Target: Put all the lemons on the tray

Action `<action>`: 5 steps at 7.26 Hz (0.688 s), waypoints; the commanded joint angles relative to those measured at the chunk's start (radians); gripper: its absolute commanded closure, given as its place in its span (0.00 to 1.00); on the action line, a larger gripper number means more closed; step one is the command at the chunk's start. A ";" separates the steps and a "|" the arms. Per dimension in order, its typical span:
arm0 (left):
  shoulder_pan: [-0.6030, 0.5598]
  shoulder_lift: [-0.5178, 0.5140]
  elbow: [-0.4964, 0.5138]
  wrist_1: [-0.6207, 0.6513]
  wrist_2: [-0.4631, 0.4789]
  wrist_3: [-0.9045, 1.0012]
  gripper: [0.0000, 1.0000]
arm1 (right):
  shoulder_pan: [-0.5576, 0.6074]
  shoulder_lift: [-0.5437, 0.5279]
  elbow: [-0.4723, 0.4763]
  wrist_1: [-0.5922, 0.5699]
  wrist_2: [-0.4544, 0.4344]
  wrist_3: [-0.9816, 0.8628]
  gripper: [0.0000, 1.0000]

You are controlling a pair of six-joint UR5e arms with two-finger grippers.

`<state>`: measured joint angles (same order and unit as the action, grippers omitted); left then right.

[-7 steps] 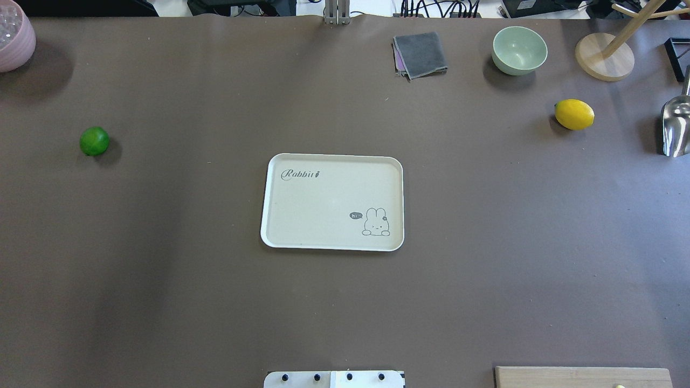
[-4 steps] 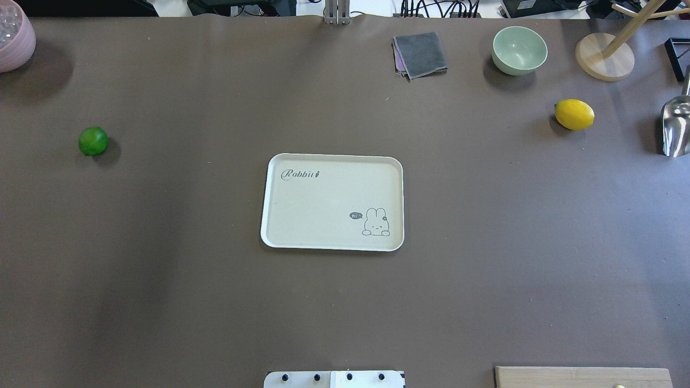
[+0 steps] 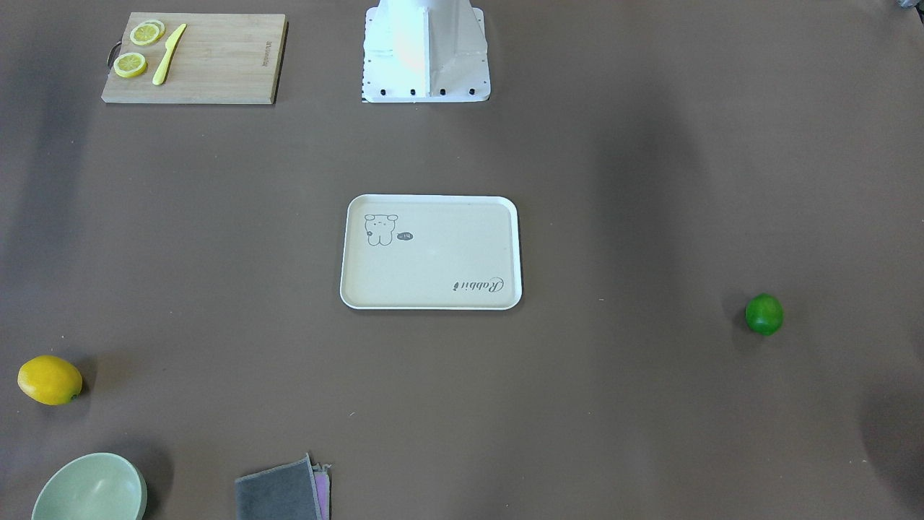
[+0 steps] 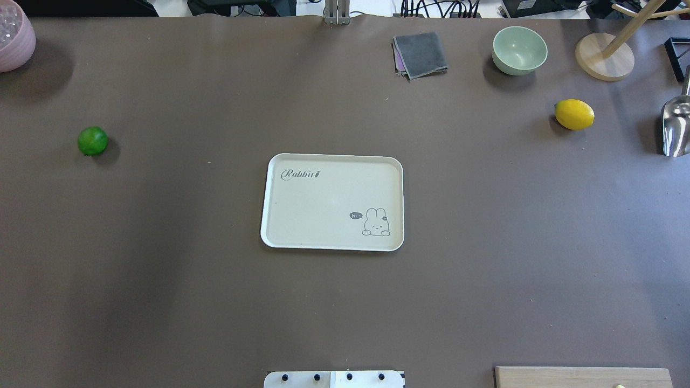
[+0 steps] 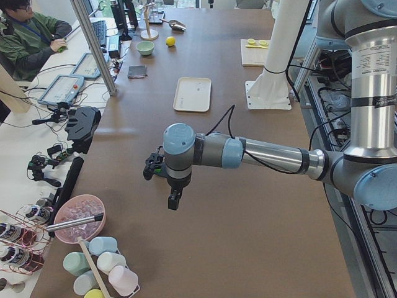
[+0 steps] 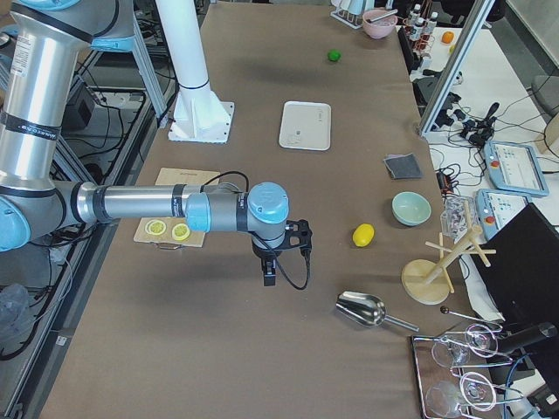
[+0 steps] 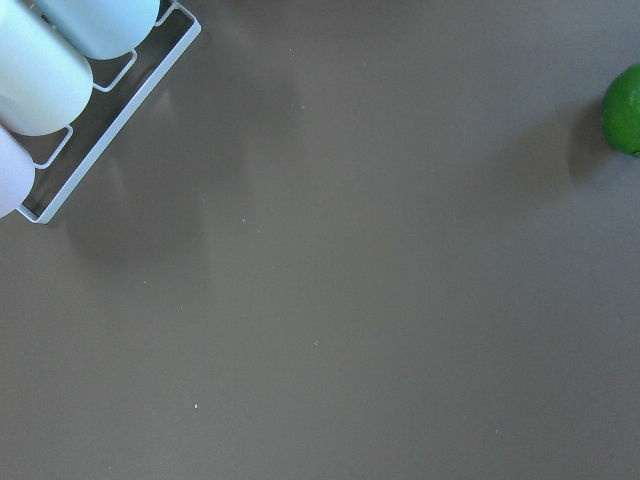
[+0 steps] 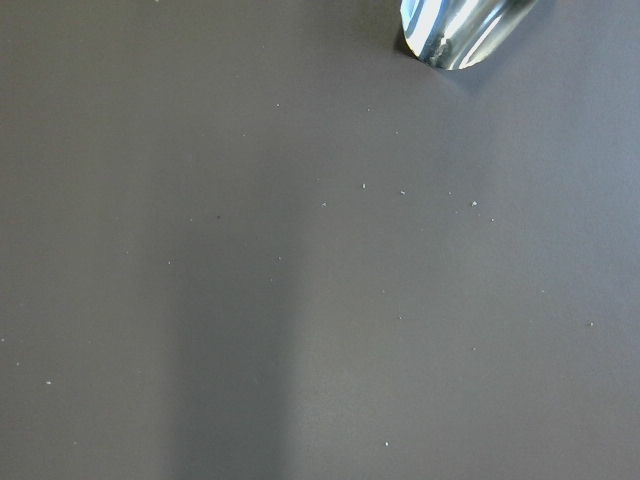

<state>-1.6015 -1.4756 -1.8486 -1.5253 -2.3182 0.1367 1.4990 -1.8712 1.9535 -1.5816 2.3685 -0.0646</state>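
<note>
The cream tray [image 4: 323, 205] with a rabbit drawing lies empty at the table's centre; it also shows in the front view [image 3: 433, 263]. The green lemon [image 4: 92, 140] sits on the table far to its left and at the right edge of the left wrist view [image 7: 625, 110]. The yellow lemon [image 4: 574, 114] sits far right, near the bowl. My left gripper [image 5: 175, 202] hangs above the table at the left end, and my right gripper [image 6: 269, 272] hangs at the right end. Each shows only in a side view, so I cannot tell if it is open or shut.
A wooden cutting board [image 3: 193, 58] with lemon slices and a yellow knife lies beside the robot base [image 3: 426, 50]. A green bowl [image 4: 519, 50], grey cloth [image 4: 420, 54], wooden stand [image 4: 604, 56] and metal scoop [image 4: 676, 126] stand at back right. A pink bowl [image 4: 13, 37] is at back left.
The green lemon has crept a few pixels to the left in the overhead view. Nothing else has visibly moved.
</note>
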 commanded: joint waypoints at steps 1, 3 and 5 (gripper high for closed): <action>0.000 -0.005 -0.014 -0.149 0.000 -0.006 0.02 | 0.001 0.038 0.063 0.000 -0.002 0.009 0.00; 0.000 -0.031 0.014 -0.322 0.005 -0.011 0.02 | 0.051 0.070 0.078 -0.001 -0.012 0.011 0.00; 0.002 -0.067 0.055 -0.389 -0.007 -0.105 0.02 | 0.130 0.061 0.077 0.000 -0.011 0.012 0.00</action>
<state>-1.6010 -1.5178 -1.8129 -1.8708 -2.3195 0.0971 1.5857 -1.8068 2.0286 -1.5832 2.3617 -0.0508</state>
